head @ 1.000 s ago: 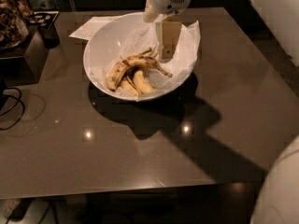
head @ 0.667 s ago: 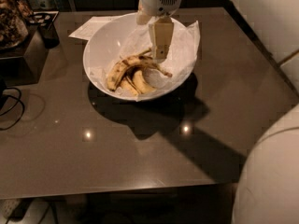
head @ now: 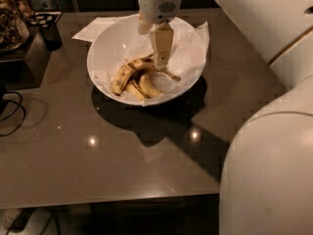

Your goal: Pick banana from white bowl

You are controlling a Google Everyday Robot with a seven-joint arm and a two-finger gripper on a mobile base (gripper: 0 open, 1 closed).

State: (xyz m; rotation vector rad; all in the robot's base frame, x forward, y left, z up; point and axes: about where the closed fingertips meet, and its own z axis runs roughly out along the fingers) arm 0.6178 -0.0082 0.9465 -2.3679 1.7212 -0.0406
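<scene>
My tool (head: 160, 61) hangs inside the white bowl (head: 105, 45), its tip just at the arched banana (head: 128, 70); whether the tool is spread or closed, I cannot tell. I think this is the grasping step. The next move is lower and to the left, before a firm pinch, then a straight lift.

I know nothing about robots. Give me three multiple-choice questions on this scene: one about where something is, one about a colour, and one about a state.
1. Where is the gripper?
A. Low over the white bowl, inside its rim.
B. Off beyond the bowl's rim.
C. Out of view.

2. What colour is the table?
A. White.
B. Dark brown-grey.
C. Green.

3. How is the streaked banana placed?
A. Hanging in the air.
B. Lying in the bowl.
C. Lying outside the bowl.

Answers:
1 A: it reaches down inside the rim.
2 B: the surface is dark and glossy.
3 B: it rests among the other bananas.
</scene>
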